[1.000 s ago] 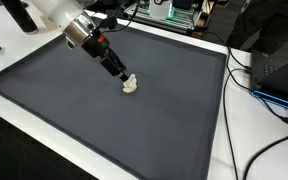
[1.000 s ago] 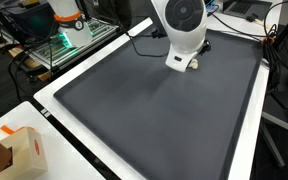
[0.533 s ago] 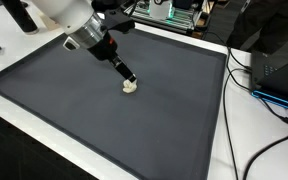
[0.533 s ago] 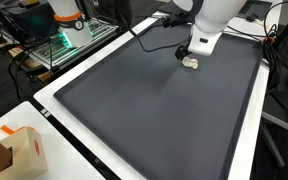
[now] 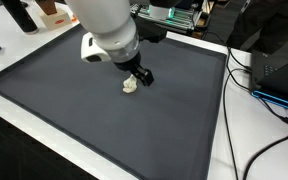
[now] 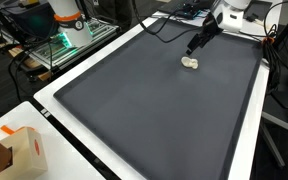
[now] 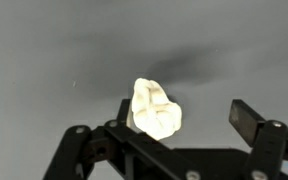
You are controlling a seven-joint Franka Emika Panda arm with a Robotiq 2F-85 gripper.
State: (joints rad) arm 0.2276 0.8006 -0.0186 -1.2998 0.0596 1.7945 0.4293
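Observation:
A small crumpled white lump lies on the dark grey mat (image 5: 64, 110) and shows in both exterior views (image 5: 130, 85) (image 6: 190, 62). My gripper (image 5: 143, 76) hangs just above and beside the lump, apart from it, which also shows in an exterior view (image 6: 196, 45). In the wrist view the gripper (image 7: 184, 115) is open and holds nothing. The lump (image 7: 155, 108) sits on the mat by one finger (image 7: 123, 110), and the other finger (image 7: 246, 118) stands far off it.
The mat has a black rim (image 6: 246, 120). Cables (image 5: 246, 70) and a black box (image 5: 279, 70) lie past one side. A rack with green lights (image 6: 64, 40) and a cardboard box (image 6: 14, 150) stand past the mat's other edges.
The arm has swung round and the gripper has drawn back and up off the white lump. The lump stays in the same place on the mat.

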